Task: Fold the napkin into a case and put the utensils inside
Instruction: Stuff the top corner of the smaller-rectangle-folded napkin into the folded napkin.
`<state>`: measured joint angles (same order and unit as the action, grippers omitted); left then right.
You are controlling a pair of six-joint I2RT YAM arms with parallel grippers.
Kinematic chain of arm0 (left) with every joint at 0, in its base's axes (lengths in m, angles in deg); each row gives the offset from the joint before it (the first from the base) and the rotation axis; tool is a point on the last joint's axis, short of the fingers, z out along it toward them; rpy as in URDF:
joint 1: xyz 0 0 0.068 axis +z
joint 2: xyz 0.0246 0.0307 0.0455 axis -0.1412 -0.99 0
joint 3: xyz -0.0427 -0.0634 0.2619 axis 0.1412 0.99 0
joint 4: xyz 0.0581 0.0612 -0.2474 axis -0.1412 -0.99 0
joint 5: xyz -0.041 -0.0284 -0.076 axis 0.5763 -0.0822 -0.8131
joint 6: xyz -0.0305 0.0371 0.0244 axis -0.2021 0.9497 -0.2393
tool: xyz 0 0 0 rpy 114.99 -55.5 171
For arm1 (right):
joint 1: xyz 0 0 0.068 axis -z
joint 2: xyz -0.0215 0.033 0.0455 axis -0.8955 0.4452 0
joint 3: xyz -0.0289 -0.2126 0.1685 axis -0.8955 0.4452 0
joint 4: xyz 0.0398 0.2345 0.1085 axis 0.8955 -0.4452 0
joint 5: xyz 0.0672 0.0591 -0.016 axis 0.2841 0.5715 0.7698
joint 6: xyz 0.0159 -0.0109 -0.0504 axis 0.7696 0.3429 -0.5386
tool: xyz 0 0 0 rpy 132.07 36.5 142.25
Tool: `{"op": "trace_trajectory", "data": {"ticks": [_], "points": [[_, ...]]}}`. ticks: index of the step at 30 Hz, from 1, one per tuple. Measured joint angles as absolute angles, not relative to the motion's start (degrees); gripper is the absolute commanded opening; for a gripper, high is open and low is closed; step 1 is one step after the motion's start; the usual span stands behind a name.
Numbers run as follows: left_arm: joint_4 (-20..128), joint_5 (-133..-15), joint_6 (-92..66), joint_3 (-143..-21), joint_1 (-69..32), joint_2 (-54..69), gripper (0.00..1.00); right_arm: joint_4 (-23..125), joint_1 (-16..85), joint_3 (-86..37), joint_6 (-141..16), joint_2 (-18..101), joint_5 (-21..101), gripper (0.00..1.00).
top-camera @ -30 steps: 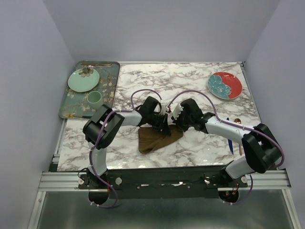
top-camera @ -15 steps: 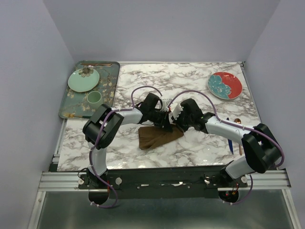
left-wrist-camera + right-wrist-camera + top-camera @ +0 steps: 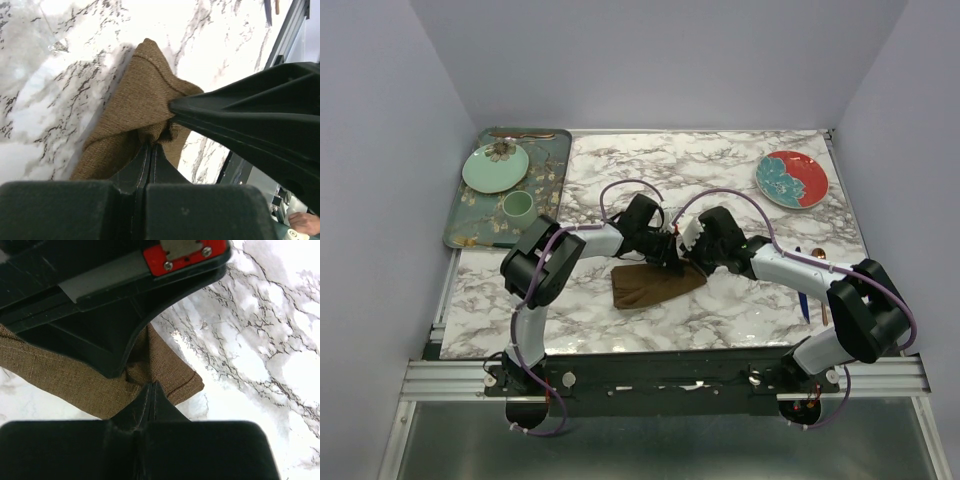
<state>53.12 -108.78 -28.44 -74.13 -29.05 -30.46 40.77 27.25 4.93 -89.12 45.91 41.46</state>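
moved since earlier: left arm [image 3: 535,270] has shifted its elbow a little to the right, and the napkin [image 3: 650,287] has drawn in from a drooping triangle to a narrower strip; both sets of fingers stay together at the same spot.
top view, left fingers [image 3: 671,260]: pressed closed, pinching the napkin's far edge near its right end.
top view, right fingers [image 3: 687,262]: pressed closed as well, tip to tip with the left ones on the same bunched bit of cloth.
top view, napkin: in the middle of the marble surface [image 3: 720,180], long axis running from near left to far right, slightly tilted, broader at the left end.
top view, utensils: blue-handled utensil [image 3: 802,292] and copper utensil [image 3: 819,258] lie at the surface's right side, partly under the right arm [image 3: 790,265], well apart from the napkin, both pointing near to far.
left wrist view, left fingers [image 3: 150,152]: only a hairline seam between them, a gathered brown fold held at the tip.
left wrist view, right fingers [image 3: 200,107]: black wedge coming in from the right, tip touching that same fold.
left wrist view, napkin [image 3: 135,95]: hemmed corner points away from the camera, over the marble.
right wrist view, right fingers [image 3: 150,390]: closed flat together, cloth caught at the tip.
right wrist view, left fingers [image 3: 117,357]: broad black piece from above, meeting the same pinch.
right wrist view, napkin [image 3: 60,377]: stretches off to the left, with a short hemmed corner to the right.
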Motion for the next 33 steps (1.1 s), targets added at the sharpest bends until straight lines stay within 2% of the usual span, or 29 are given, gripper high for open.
{"op": "trace_trajectory", "data": {"ticks": [33], "points": [[51.55,-110.84,-30.71,-75.72,-27.02,-33.42,0.0,38.78,27.25,3.64,-86.95,45.1,41.24,0.01]]}}
